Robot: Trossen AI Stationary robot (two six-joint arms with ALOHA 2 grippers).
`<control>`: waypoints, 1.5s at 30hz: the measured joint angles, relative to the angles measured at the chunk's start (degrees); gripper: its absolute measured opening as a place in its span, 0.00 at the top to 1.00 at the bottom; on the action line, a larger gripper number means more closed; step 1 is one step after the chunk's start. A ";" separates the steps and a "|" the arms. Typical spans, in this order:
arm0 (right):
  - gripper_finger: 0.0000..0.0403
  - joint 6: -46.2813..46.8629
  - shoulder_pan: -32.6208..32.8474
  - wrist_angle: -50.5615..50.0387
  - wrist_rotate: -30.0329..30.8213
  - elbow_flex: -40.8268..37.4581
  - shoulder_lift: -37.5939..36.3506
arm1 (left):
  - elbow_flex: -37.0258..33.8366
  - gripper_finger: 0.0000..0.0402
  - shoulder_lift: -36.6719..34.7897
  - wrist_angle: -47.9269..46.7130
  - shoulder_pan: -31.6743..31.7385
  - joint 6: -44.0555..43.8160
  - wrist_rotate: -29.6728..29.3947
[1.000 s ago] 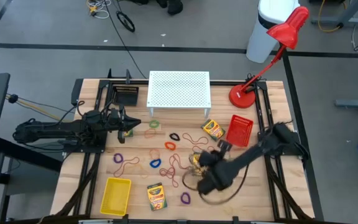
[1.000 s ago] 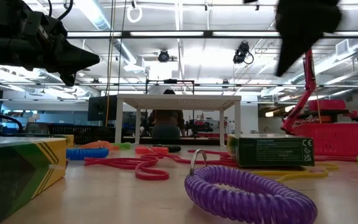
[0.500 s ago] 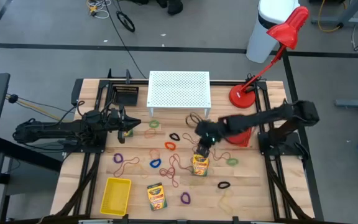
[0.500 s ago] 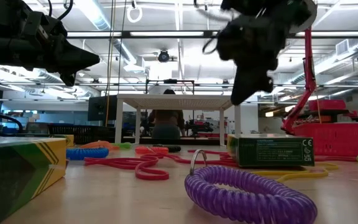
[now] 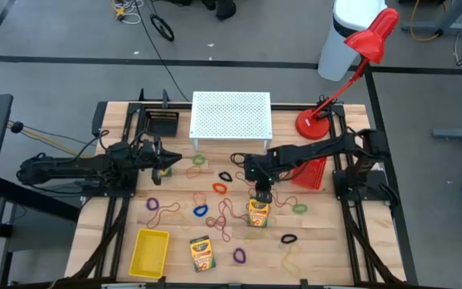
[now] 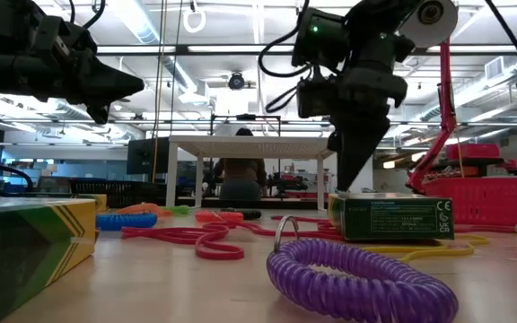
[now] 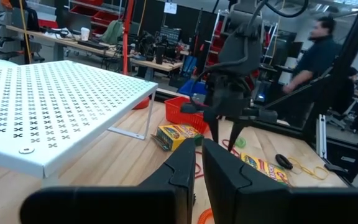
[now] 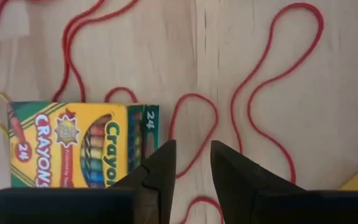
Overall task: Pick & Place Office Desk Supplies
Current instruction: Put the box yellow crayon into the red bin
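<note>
- The right tool [image 5: 261, 195], fingers a little apart and holding nothing, hangs just above the crayon box [image 5: 257, 213] mid-counter.
- The box's long axis runs toward the near edge.
- The left tool [image 5: 167, 160], shut and empty, waits well apart.

Four crayon boxes [image 5: 257, 213]: one at centre, one at 6 o'clock [image 5: 202, 253], one towards 3 o'clock [image 7: 176, 134], one partly hidden beside the left tool. One yellow tray [image 5: 149, 250] at 7 o'clock, one red basket [image 5: 311, 172] at 3 o'clock, one white perforated stand [image 5: 231, 116] at 12 o'clock, one red lamp [image 5: 339, 76] at 1 o'clock. About nine coloured elastic loops [image 5: 220, 188]; the thin rubber bands [image 5: 163, 213] overlap and cannot be counted.
</note>
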 joint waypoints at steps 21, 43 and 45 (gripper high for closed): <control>0.73 3.76 2.98 2.84 -3.01 -0.04 3.64 | -0.01 0.91 0.01 0.01 0.00 0.00 0.19; 0.66 6.08 2.99 3.64 -9.44 -0.10 5.81 | 0.00 0.91 0.01 -0.01 0.00 0.00 0.21; 0.70 6.07 2.97 3.57 -10.68 -0.09 5.81 | -0.01 0.91 -0.01 0.03 0.00 0.00 0.21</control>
